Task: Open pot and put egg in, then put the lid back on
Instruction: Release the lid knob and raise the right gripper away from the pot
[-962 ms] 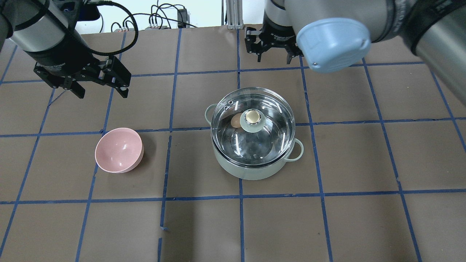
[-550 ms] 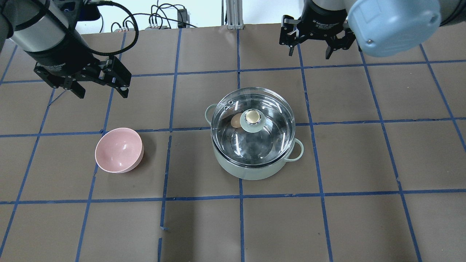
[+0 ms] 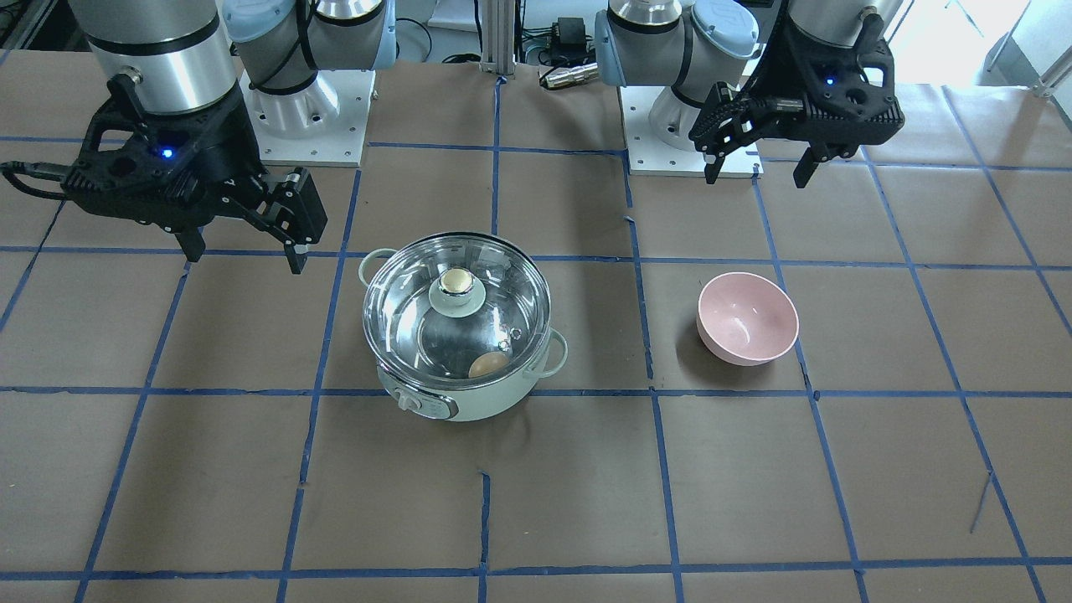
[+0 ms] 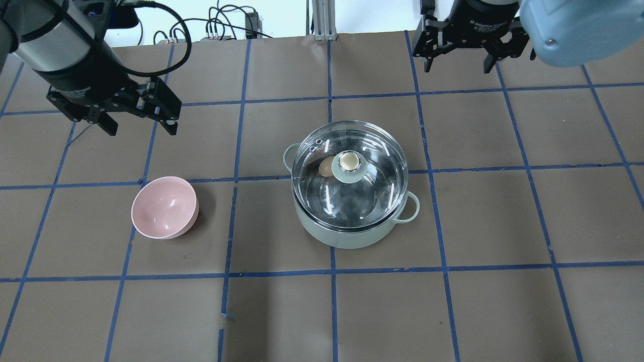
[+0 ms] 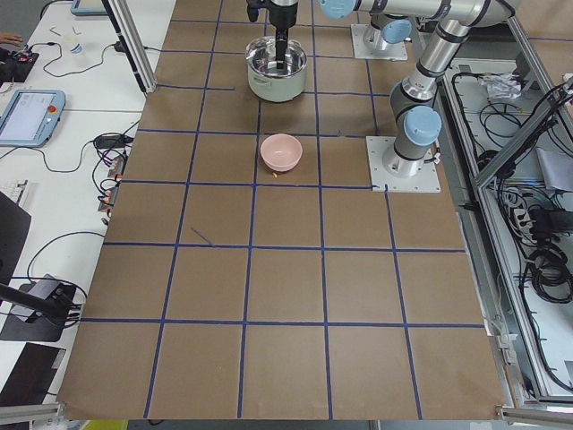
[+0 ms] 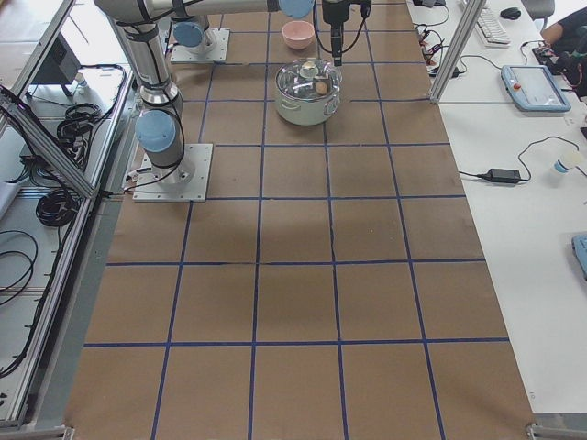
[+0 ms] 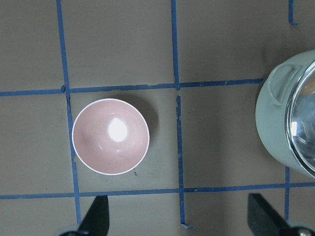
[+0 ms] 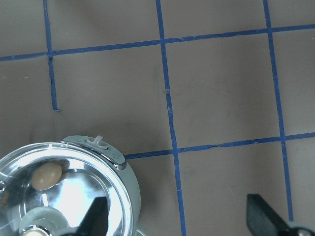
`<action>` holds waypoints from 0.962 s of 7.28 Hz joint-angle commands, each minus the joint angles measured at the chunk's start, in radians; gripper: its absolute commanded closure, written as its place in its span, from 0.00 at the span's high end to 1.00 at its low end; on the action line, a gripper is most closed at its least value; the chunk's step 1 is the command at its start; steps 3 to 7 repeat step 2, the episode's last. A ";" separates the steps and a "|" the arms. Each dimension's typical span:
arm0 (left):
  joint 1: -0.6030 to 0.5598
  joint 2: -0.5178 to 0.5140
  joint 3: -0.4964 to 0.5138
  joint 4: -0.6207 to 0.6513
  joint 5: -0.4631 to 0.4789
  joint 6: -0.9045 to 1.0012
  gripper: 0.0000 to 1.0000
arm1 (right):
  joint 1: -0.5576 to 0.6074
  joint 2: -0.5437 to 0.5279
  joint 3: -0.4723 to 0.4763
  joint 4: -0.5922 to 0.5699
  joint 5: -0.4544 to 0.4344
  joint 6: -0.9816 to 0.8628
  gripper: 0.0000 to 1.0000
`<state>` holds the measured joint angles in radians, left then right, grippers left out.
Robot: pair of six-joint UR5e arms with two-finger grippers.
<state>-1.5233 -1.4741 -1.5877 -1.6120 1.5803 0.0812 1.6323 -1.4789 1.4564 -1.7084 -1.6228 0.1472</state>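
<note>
The mint-green pot (image 4: 347, 237) stands mid-table with the clear glass lid (image 4: 375, 193) seated on it, gold-tan knob (image 4: 348, 161) upright. The brown egg (image 4: 327, 168) lies inside, seen through the glass; it also shows in the front view (image 3: 488, 364) and the right wrist view (image 8: 47, 176). My right gripper (image 4: 458, 68) is open and empty, high beyond the pot's far right. My left gripper (image 4: 141, 128) is open and empty, hovering to the far left above the pink bowl.
An empty pink bowl (image 4: 164, 207) sits left of the pot, also in the left wrist view (image 7: 110, 136). Blue tape lines grid the brown table. Cables and a metal post stand at the far edge.
My right gripper has moved right and farther from the pot, toward the table's far edge. The left arm, pot, lid and egg have not moved.
</note>
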 commanded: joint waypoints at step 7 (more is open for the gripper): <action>0.000 0.000 0.000 0.000 0.001 -0.001 1.00 | -0.023 -0.006 0.005 0.053 0.006 -0.058 1.00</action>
